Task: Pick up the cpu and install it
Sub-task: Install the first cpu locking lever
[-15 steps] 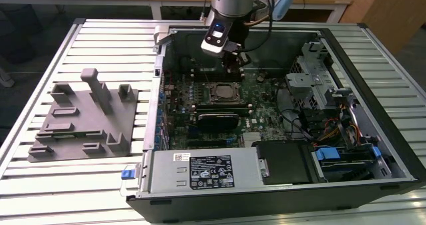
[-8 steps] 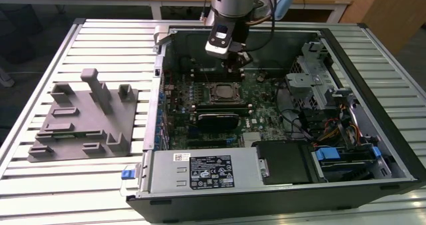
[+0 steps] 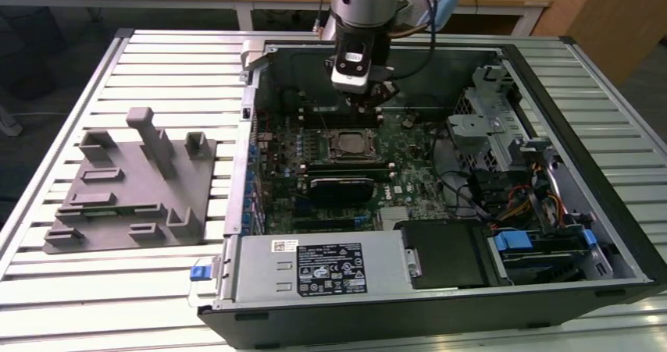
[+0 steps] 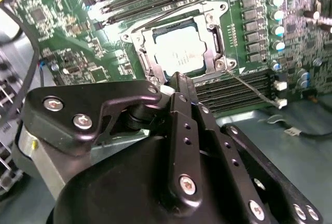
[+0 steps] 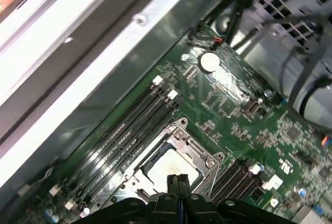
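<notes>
Work table (image 3: 156,289): slatted metal top, carrying the open computer case and a moulded tray.
Computer case (image 3: 583,133): lay on its side with the panel off; motherboard, cabling and drive bays exposed.
Grey tray (image 3: 130,200): sat on the table toward the exterior view's left, well apart from the case opening; upright posts, no chip seen on it.
Motherboard (image 3: 417,172): green board on the case floor, memory slots running on both sides of the socket.
Arm: hung over the far half of the case, wrist pointing down at the board.
Gripper (image 3: 367,94): fingers (image 5: 178,185) pressed together with no visible gap and nothing between them; poised above the socket's edge, not touching the chip.
Socket frame (image 4: 212,32): metal load plate around the chip; thin lever (image 4: 254,86) stood out from one corner, apparently unlatched.
Cpu (image 4: 179,52): silvery top, lying flat within the socket frame, corners square to it in both wrist views.
Judged stage: chip appeared seated; retention seemingly not yet closed.
Handling note: any contact should fall on the frame or lever, straight down and light, so the chip is not skewed on its pins.
</notes>
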Action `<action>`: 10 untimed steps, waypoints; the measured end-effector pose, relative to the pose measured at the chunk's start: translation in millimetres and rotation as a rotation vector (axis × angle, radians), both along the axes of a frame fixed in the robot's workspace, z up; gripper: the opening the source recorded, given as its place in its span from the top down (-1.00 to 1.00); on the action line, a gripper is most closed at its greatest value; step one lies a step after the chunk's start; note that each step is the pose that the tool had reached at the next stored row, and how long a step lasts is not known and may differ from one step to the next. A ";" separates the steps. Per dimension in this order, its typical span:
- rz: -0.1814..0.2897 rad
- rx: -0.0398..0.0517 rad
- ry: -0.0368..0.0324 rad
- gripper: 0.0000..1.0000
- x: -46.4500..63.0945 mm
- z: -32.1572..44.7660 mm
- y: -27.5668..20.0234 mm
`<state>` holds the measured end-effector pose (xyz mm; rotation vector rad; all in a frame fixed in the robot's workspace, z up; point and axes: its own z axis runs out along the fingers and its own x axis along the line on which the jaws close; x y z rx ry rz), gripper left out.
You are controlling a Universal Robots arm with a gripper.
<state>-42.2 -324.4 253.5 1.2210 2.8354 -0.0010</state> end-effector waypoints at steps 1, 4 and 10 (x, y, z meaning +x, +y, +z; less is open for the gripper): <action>0.017 0.0000 0.0000 0.79 0.0 0.0 0.0; 0.067 0.0000 0.0000 0.79 0.0 0.0 0.0; 0.168 -0.0001 0.0001 0.79 0.0 -0.1 0.0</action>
